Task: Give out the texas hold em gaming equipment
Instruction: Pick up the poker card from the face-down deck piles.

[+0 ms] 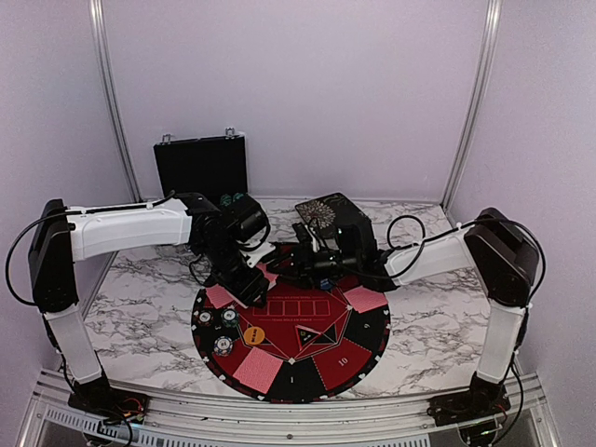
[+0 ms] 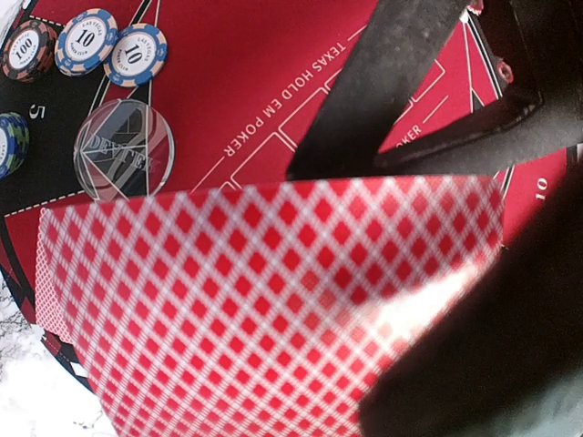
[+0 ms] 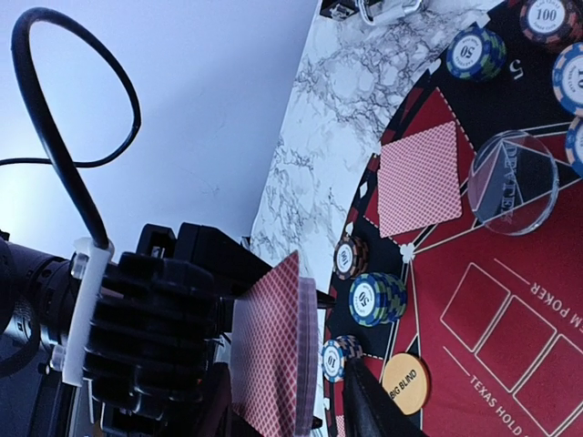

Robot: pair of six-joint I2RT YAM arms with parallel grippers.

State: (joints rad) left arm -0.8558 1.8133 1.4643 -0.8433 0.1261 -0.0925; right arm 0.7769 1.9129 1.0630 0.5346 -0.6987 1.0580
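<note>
My left gripper point(image 1: 250, 281) hangs over the mat's upper left and holds the deck of red-backed cards point(image 2: 273, 309), which fills the left wrist view. My right gripper point(image 1: 303, 264) is closing on the deck of red-backed cards point(image 3: 273, 355), held on edge in the left gripper. One right finger point(image 3: 373, 405) shows next to the deck. Dealt cards lie on the mat point(image 1: 219, 296), point(image 1: 365, 298), point(image 1: 256, 371). Striped chips point(image 1: 216, 318), an orange big-blind disc point(image 1: 253, 332) and a clear dealer disc point(image 2: 123, 150) sit on the mat's left side.
The round red-and-black mat point(image 1: 321, 358) lies at the table's near centre. A black hinged case point(image 1: 200, 166) stands open at the back left, with greenish chips point(image 1: 231, 197) at its foot. Marble table point(image 1: 140, 307) runs on both sides of the mat.
</note>
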